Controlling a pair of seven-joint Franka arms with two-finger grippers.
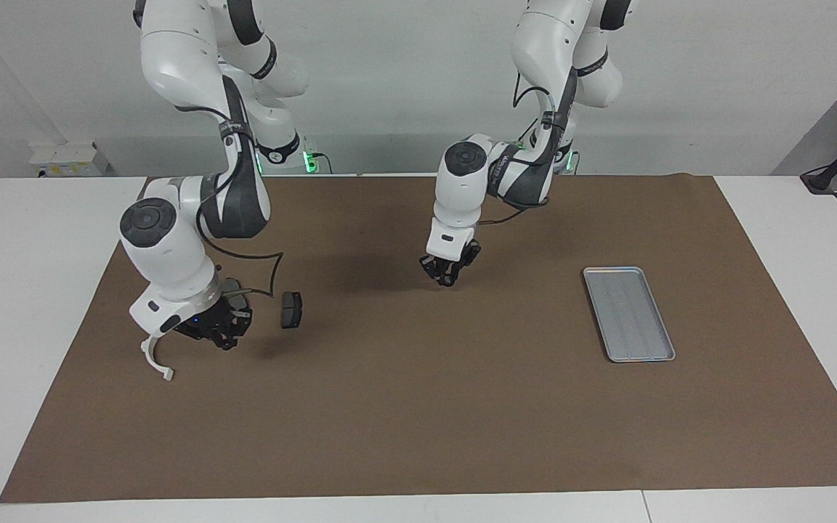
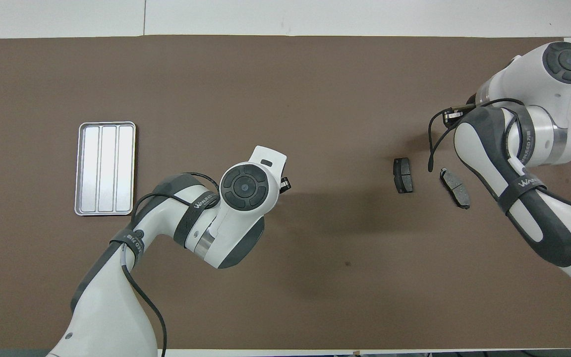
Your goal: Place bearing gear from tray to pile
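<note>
The right hand (image 1: pixel 221 335), fingers nearly closed and holding nothing, hangs low over the pile at its own end of the table (image 1: pixel 62 240), among the white half-ring bracket (image 1: pixel 153 361) and two dark brake pads (image 2: pixel 403 175). The left hand (image 1: pixel 448 277), nearly closed with nothing visible in its grip, hovers over mid-table, well apart from the bare silver tray (image 1: pixel 629 314)

Ribbed silver tray (image 1: pixel 629 314) lies flat, well apart from pile (image 2: pixel 404 175).
</note>
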